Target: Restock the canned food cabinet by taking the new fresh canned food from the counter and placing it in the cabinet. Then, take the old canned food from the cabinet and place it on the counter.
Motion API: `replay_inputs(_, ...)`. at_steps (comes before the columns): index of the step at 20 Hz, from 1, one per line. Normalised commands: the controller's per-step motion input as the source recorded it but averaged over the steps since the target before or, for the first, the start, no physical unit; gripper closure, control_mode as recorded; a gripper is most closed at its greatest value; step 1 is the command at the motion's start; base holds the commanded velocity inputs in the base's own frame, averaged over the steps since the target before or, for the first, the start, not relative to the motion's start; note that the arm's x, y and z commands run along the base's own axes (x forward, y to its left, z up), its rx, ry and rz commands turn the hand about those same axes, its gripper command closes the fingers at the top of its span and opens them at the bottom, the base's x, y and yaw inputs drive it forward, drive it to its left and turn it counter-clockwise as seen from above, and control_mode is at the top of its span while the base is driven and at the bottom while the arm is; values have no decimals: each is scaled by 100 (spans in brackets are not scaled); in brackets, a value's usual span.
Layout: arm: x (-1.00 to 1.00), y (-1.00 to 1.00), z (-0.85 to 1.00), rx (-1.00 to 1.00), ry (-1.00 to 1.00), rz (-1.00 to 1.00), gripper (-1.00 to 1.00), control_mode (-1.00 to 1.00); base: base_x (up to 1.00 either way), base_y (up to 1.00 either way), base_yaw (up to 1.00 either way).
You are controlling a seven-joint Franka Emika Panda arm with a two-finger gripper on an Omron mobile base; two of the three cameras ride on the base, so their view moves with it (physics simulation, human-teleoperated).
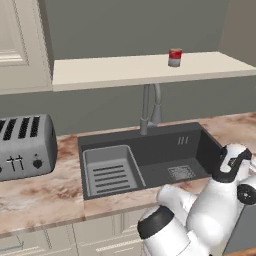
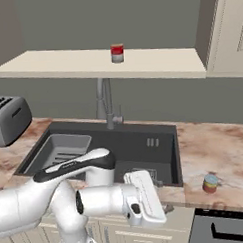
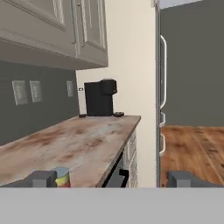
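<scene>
Marbled pinkish-brown counter (image 2: pixel 215 149) ran along the grey wall, dark sink (image 1: pixel 150 160) set into it, chrome faucet behind, steel toaster (image 1: pixel 22 147) at the left. Red-and-white can (image 1: pixel 175 57) stood upright on the cream shelf of the open cabinet (image 1: pixel 100 72), alone, right of centre, so the restock half looked done. Red can with yellowish-green label (image 2: pixel 210 183) sat upright on the counter right of the sink, near the front edge, above the dark oven handle, so both halves looked finished. Gripper (image 3: pixel 113 178) was spread wide, holding nothing, low at the counter's front edge right of the sink; the labelled can lay just beside its left fingertip (image 3: pixel 43 178), not between the tips, long axis vertical. Hand view looked along the counter toward a black coffee machine (image 3: pixel 99 98) at the far end. Cans: squat smooth cylinders, hard metal; stone top flat and glossy.
</scene>
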Motion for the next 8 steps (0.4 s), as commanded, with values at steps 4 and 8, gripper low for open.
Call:
replay_inputs(4,-91,99,100,0,-17,10,-100,-100,0,0,0)
replay_inputs(8,-56,100,100,-6,-11,2,-100,-100,0,0,0)
